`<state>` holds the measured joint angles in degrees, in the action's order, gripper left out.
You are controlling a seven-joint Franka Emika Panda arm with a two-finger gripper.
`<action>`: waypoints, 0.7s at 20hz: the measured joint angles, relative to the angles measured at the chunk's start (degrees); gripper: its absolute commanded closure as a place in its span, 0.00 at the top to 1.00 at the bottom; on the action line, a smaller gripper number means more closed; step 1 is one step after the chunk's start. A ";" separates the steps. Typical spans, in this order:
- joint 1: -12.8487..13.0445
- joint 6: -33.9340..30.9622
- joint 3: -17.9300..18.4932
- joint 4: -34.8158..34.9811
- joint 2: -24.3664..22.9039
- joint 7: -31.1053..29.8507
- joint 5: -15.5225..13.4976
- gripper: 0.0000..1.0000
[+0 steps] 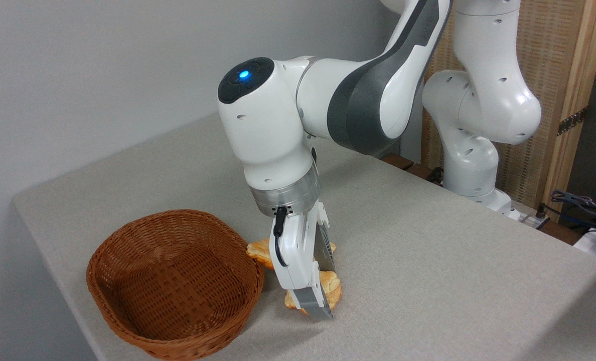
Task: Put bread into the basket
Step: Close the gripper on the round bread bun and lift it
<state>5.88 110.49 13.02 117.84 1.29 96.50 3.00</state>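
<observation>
The bread [332, 290], a small golden-orange bun, lies on the table just right of the basket [127, 260], a reddish-brown woven oval with nothing in it. My gripper [328, 295] is lowered onto the bun with its fingers pointing down. One grey finger [316, 306] stands in front of the bun and the other rises behind it. The jaws look open and straddle the bun, and much of it is hidden by the hand.
A second, flatter bread [259, 250] lies behind the gripper, against the basket's right rim. The table's left edge [42, 250] runs close by the basket. The arm's base [478, 190] stands at the back right, with cables [579, 205] beside it.
</observation>
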 measured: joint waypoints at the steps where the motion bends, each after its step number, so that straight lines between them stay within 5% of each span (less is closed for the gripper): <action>1: 0.02 0.00 -0.01 0.03 0.07 0.00 0.00 0.27; 9: 0.20 -0.01 0.08 0.22 -0.10 0.00 0.00 0.27; 14: -0.45 -2.14 0.40 -2.32 -4.12 0.00 0.00 0.28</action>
<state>5.44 108.35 13.41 115.52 -2.83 96.50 3.00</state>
